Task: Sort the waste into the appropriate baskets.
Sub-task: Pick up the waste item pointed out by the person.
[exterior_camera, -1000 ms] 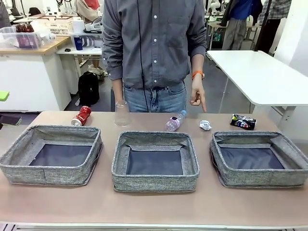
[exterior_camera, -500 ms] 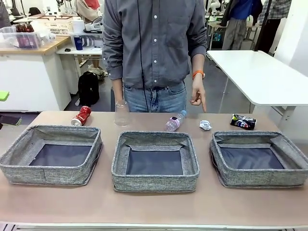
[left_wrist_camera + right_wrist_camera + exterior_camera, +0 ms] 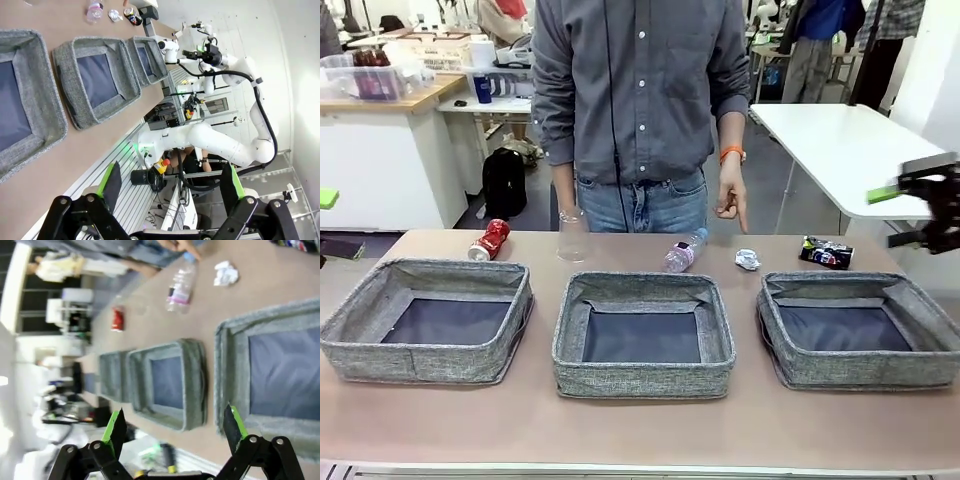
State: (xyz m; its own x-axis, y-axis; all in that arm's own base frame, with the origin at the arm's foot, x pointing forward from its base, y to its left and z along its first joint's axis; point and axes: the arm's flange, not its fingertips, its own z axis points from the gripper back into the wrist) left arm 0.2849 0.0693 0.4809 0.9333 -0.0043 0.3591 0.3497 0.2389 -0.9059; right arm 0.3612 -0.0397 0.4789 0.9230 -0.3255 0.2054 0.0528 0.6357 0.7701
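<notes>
The left hand [image 3: 171, 180] hangs well off to the near left of the middle grey woven fabric basket [image 3: 642, 380], green-padded fingers spread wide with nothing between them. In its wrist view the nearest basket is cut off by the picture's edge, and the litter is tiny at the top edge.

Left of the middle basket on the tan bench [image 3: 640, 430] stands the left grey woven basket [image 3: 420, 365], its dark base showing. The crushed red can [image 3: 490, 241] lies beyond that, far left of the middle basket. Just behind the middle basket's far left corner stands the clear plastic cup [image 3: 573, 237], hard to make out against the person's jeans. The middle basket's own dark base shows bare.

Behind its far right corner the clear bottle with pink label [image 3: 684, 252] lies on its side. Right of that sits the crumpled white paper ball [image 3: 747, 260], under the person's hand [image 3: 731, 200], whose forefinger points down. Farther right lies the crushed dark multicoloured can [image 3: 825, 253], behind the right grey woven basket [image 3: 860, 372], whose dark base also shows.

The right hand [image 3: 885, 218] hovers high, far right of the middle basket, partly cut by the picture's edge, fingers apart and gripping nothing. Its wrist view is blurred: the cup is a faint smear, and the dark can is cropped at the top.
</notes>
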